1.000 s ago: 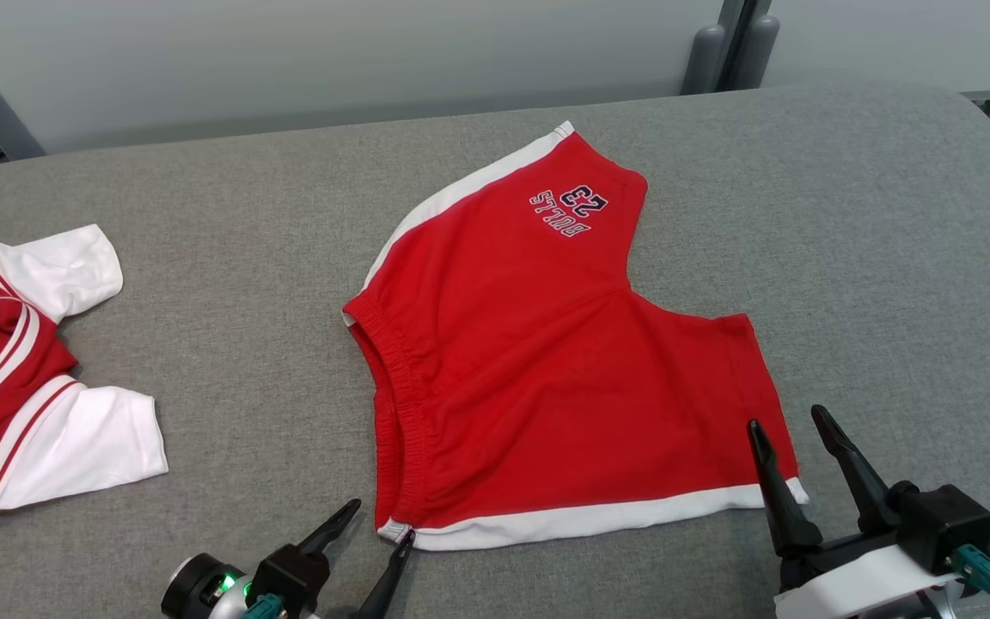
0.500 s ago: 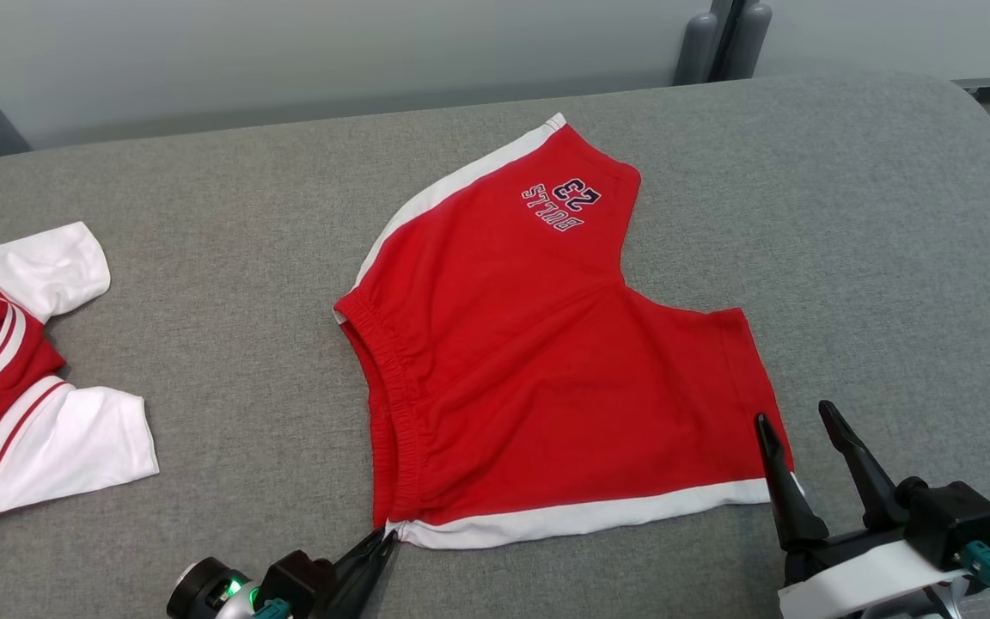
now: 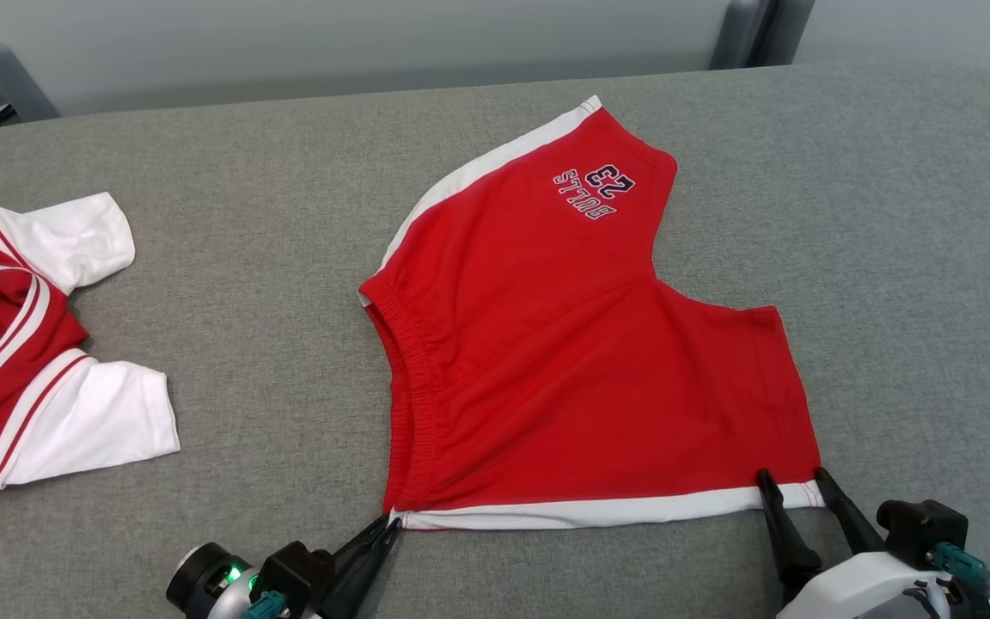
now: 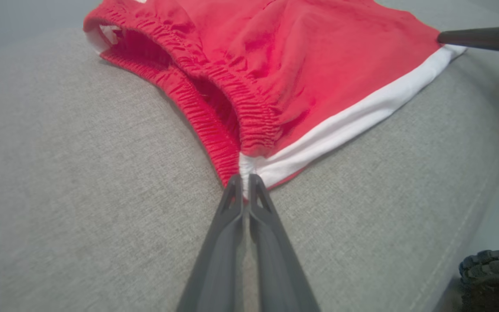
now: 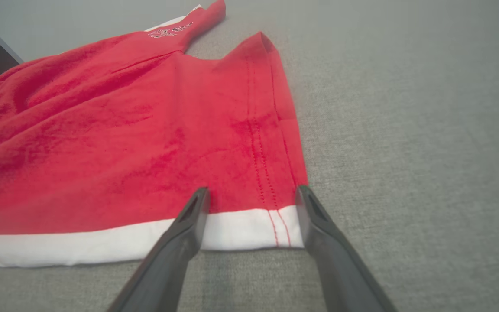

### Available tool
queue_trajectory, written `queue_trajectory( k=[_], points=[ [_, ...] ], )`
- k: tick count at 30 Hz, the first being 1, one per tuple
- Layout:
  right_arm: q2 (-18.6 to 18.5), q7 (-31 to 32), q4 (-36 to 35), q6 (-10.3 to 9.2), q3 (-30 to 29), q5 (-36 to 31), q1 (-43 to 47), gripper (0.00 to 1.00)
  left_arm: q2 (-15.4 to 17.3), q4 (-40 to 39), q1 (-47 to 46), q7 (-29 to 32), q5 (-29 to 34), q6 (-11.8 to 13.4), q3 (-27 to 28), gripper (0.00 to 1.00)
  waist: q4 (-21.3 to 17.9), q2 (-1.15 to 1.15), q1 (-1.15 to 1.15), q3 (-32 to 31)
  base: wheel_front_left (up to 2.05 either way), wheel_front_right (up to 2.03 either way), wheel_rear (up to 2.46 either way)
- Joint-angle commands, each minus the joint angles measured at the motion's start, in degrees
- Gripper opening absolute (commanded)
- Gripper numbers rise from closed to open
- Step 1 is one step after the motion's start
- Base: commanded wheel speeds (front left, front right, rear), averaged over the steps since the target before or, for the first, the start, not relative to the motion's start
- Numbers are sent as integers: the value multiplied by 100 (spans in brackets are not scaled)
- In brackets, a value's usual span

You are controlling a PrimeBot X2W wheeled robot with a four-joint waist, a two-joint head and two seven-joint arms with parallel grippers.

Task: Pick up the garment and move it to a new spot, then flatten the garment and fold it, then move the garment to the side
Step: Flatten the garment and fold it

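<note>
Two garments lie on a grey woven surface point(image 3: 890, 215) before a pale wall point(image 3: 375, 43): a red-and-white shirt point(image 3: 22, 361) at the left edge, red shorts point(image 3: 564, 361) spread flat at centre. At the shorts' near waistband corner, where gathered elastic meets the white hem, the left gripper point(image 3: 388, 526) is clenched; the right gripper point(image 3: 791, 474) stands wide, fingers straddling the stitched hem corner, gripping nothing

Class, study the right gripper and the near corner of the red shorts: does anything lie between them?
Nothing visible does. The right gripper stands open, its fingers either side of the white-banded corner of the red shorts.
</note>
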Motion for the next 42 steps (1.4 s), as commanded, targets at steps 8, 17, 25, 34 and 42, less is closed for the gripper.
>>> queue_trajectory(
  k=[8,17,25,34,42],
  points=[
    [11,-36,305,-1,-37,-141,-120,100,133,-119,-197,-34,-86,-39,196,0,79,0,0,-26,0,0,0],
    [61,-36,122,-1,-54,-348,165,100,162,-163,-180,-34,-112,-39,188,0,-30,0,0,22,0,0,0],
    [34,-36,126,-1,70,-331,43,0,202,-197,-237,-34,-138,-39,161,0,-63,0,0,23,0,0,0],
    [-308,-36,-775,-1,-113,-440,216,0,472,-1026,-94,-34,-275,-39,42,0,-266,0,0,-33,0,0,0],
    [-508,-36,-1317,-1,-230,-396,618,0,706,-1769,236,-34,-186,-28,101,0,-402,0,0,-93,0,0,0]
  ],
)
